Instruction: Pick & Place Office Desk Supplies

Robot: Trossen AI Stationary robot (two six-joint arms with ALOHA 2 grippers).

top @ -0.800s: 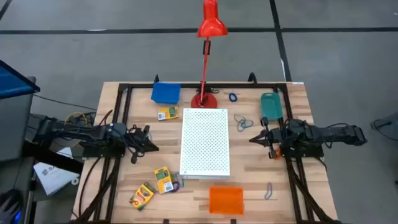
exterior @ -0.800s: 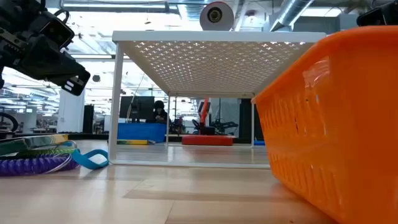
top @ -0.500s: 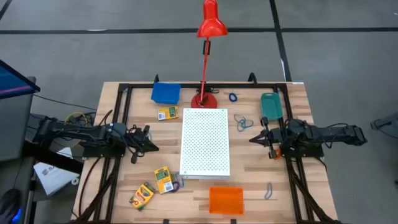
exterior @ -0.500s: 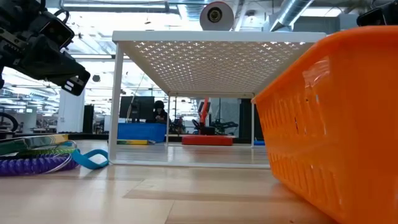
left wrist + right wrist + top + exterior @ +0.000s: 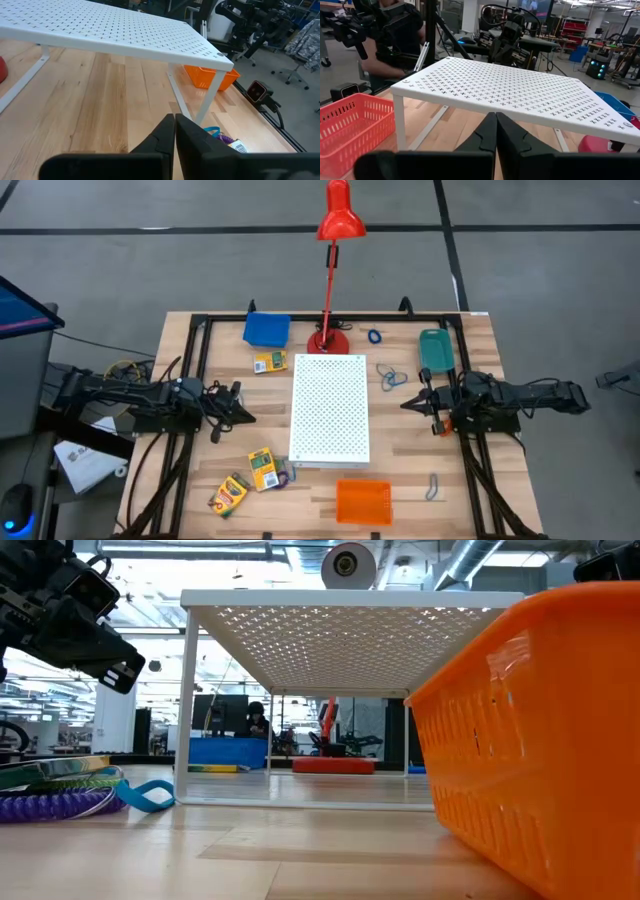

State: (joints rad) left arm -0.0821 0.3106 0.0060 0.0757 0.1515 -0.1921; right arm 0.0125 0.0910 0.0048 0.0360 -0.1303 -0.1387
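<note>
Left gripper: the left gripper hovers over the table's left side beside the white perforated board, fingers pressed together, nothing between them.
Right gripper: the right gripper hovers on the board's other side, fingers pressed together, empty.
Crayon boxes: one crayon box lies near the far-left corner by the blue tray; two more sit near the front-left corner, the outer one angled.
Trays: the teal tray lies by the far-right corner; the orange tray sits at the front edge, cut off in the low view where it fills the right side.
Loops and clips: a blue loop lies beside the red lamp base; a tangle of blue loops lies between board and teal tray, too thin to count; a small clip near the front-right corner is hard to make out.
Purple coil: a purple coil and a blue loop end show beside the front crayon boxes, largely hidden from above.
</note>
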